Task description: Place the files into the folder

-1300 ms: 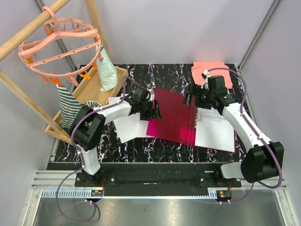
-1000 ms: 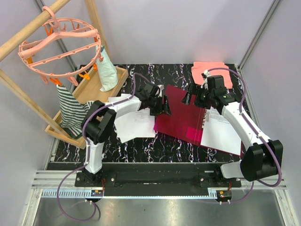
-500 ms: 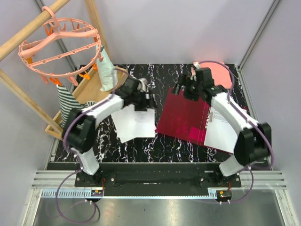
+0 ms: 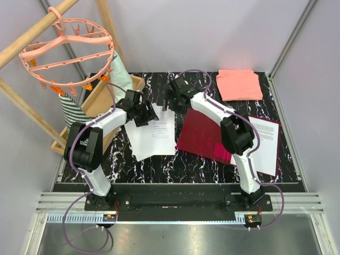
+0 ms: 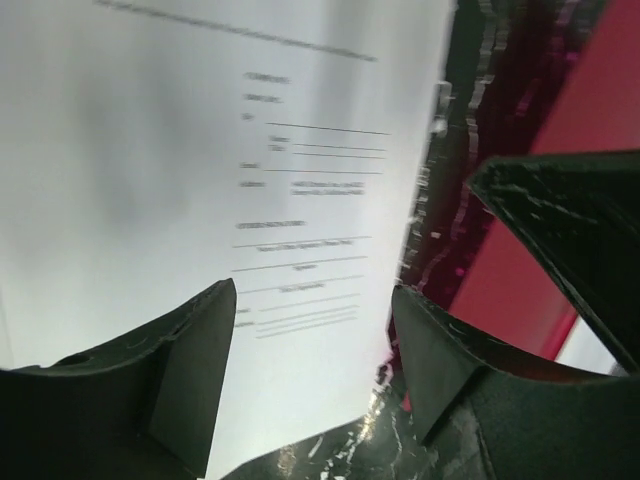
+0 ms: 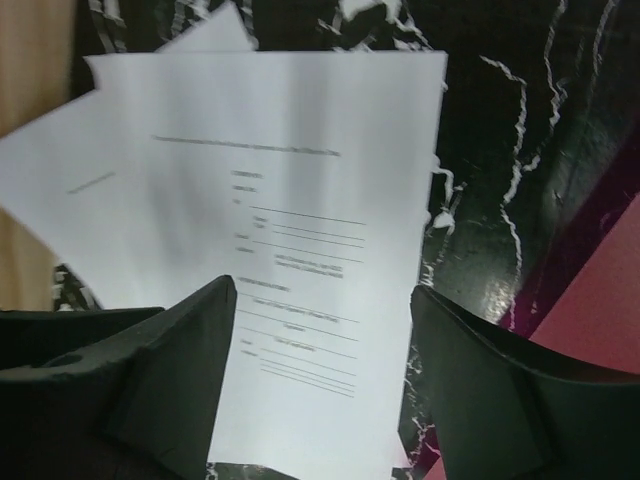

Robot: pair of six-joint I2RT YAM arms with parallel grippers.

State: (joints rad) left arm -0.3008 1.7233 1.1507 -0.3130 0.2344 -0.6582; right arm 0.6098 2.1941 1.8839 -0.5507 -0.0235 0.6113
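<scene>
**Step in hand: pick-up of the loose sheets.** The sheets of paper lie on the bench, left of centre. Both arms reach over the far end of the stack, and neither touches it.

**End effector state.**
- The left end effector hovers over the far left part of the stack. Its jaws are spread wide and nothing is between them.
- The right end effector reaches across from the right to the far edge of the same stack. Its jaws are also parted and empty.

**Target.** The folder lies open and flat just to the right of the stack. A narrow strip of bench shows between the two. The left half of the folder is bare dark red. The right half carries a single sheet, also printed. A folded pink cloth lies at the far right, well apart.

**Condition of the sheets.** They are white, printed with short lines of black text, and lie flat. The stack is loosely fanned, so corners of the lower sheets stick out at its far left.

**Next move (judgement).**
1. Lower one end effector onto an edge of the stack.
2. Work a finger under it. The sheets are thin and flat, so a straight pinch from above will likely fail or take only the top sheet.
3. Carry or slide the stack right, onto the open folder.
</scene>
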